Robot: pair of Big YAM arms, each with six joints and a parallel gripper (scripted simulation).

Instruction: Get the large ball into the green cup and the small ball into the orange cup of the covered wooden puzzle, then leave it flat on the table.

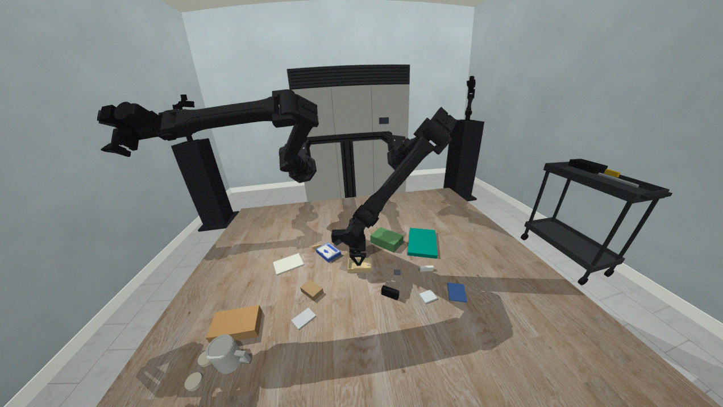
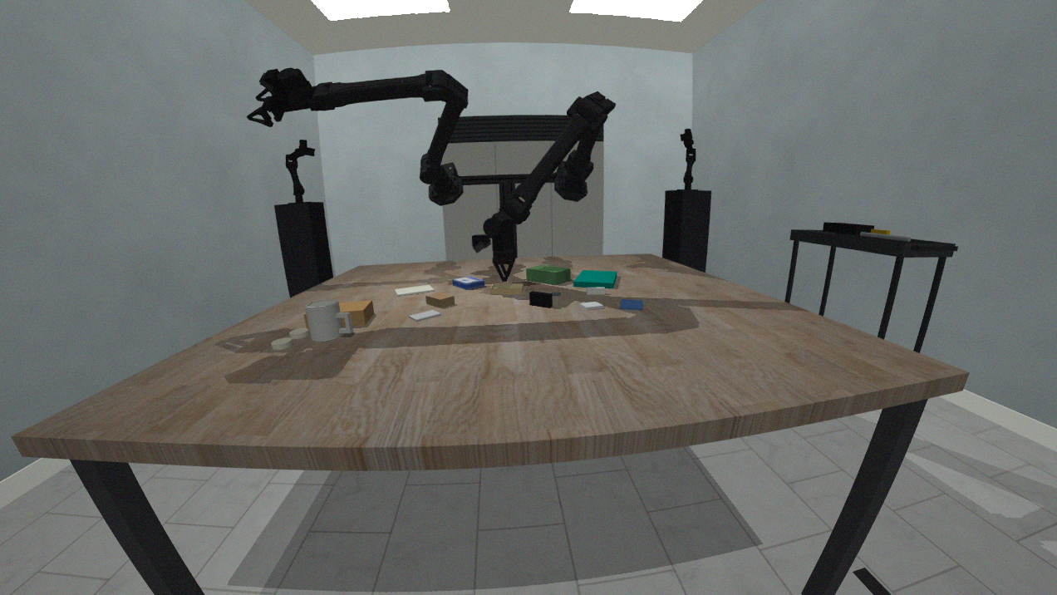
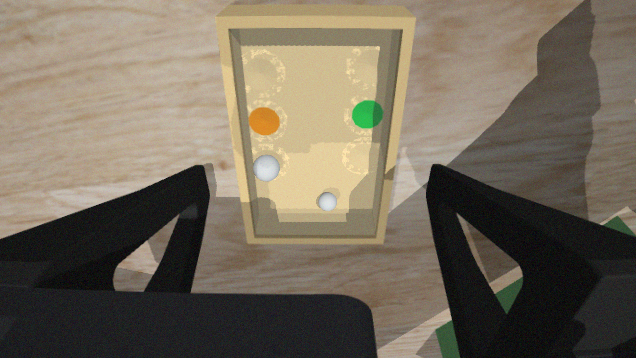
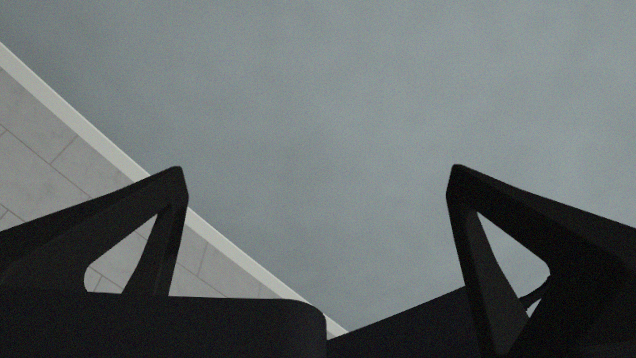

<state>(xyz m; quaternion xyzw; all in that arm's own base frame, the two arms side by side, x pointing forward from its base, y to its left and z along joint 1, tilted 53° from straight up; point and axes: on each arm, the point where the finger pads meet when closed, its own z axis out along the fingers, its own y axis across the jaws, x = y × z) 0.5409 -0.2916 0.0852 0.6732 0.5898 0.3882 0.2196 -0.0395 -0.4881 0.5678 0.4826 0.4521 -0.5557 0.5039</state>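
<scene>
The grey mug (image 2: 322, 321) stood upright on the table (image 2: 458, 384), in front of the orange box (image 2: 360, 312).

Around the puzzle (image 1: 350, 269) (image 2: 506, 289) (image 3: 320, 239), access is obstructed by the green block (image 1: 386, 239) (image 2: 548, 274) near one end and the card box (image 1: 328, 251) (image 2: 468, 282) near the other, while bare wood separates it from the tan block (image 1: 311, 289) (image 2: 440, 301) and black block (image 1: 390, 292) (image 2: 540, 299), affording passage between.

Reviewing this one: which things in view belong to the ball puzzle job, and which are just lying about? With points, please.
Part of the job:
- wooden puzzle (image 1: 352, 271) (image 3: 315, 22)
- large ball (image 3: 266, 168)
- small ball (image 3: 327, 201)
- green cup (image 3: 367, 114)
- orange cup (image 3: 264, 121)

Just lying about:
- grey mug (image 1: 223, 355) (image 2: 322, 322)
- teal box (image 1: 423, 242) (image 2: 596, 278)
- black block (image 1: 390, 292) (image 2: 540, 299)
- green block (image 1: 386, 239) (image 2: 548, 274)
</scene>
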